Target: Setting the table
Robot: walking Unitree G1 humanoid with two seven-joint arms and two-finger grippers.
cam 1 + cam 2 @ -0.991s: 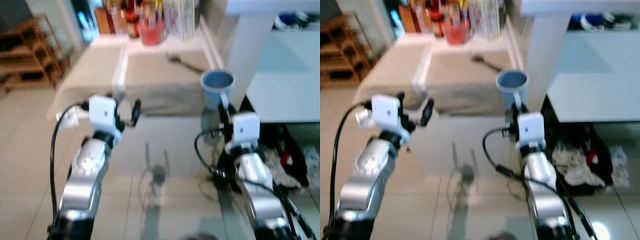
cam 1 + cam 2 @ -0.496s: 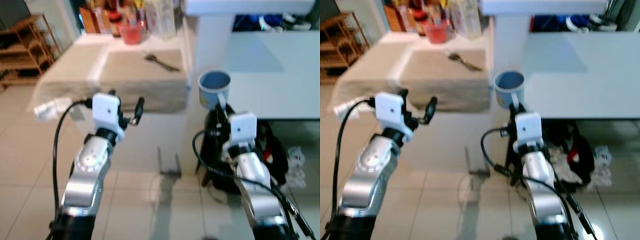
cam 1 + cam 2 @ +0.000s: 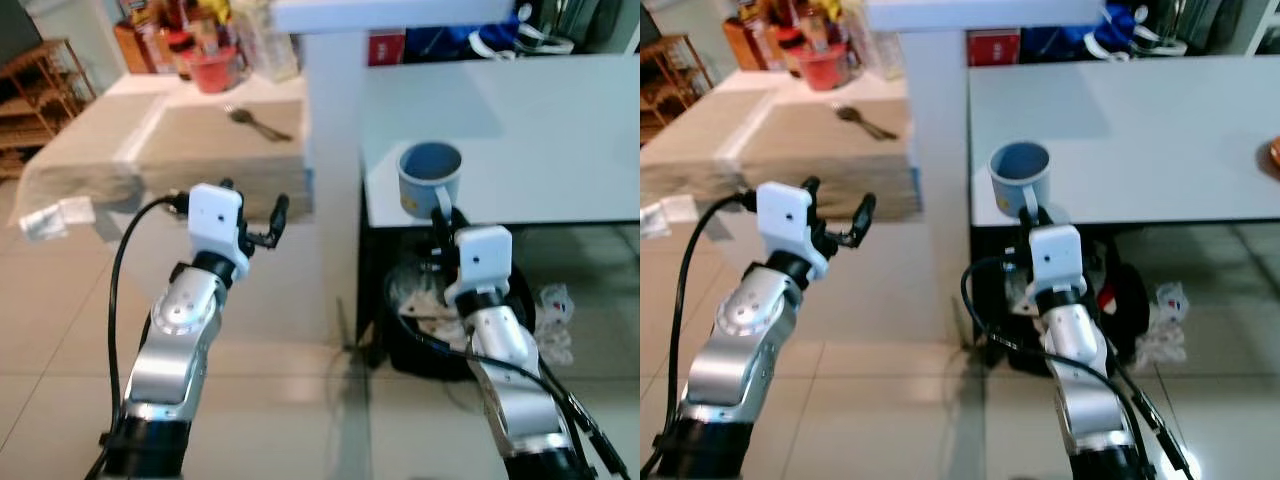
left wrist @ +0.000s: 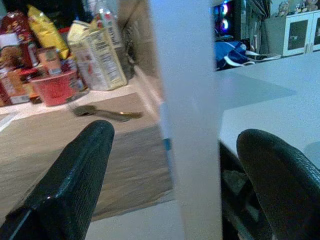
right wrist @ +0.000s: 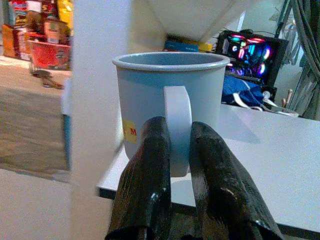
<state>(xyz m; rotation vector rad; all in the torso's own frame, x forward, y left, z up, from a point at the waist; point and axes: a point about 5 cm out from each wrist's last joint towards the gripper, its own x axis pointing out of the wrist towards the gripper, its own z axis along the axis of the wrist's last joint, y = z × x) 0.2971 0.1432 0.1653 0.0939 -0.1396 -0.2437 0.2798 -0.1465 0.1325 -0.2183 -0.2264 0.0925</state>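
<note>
A light blue mug (image 3: 429, 177) with a yellow label hangs upright at the near left corner of the white table (image 3: 540, 130). My right gripper (image 5: 175, 172) is shut on the mug's handle (image 5: 176, 130). My left gripper (image 3: 252, 208) is raised and open in front of the white post (image 3: 333, 130), with nothing between its fingers (image 4: 75, 185). A metal spoon (image 3: 255, 123) lies on the beige-clothed table (image 3: 190, 145) beyond it.
Snack packets, a carton and a red bowl (image 3: 210, 70) crowd the far end of the beige table. A black bin with crumpled paper (image 3: 430, 320) sits under the white table. A wooden shelf (image 3: 40, 85) stands at far left. An orange object (image 3: 1273, 155) lies at the table's right edge.
The whole view has swung to the right: the beige table slid left and the white table came in front of me. The mug stays gripped in my right gripper; the left stays open.
</note>
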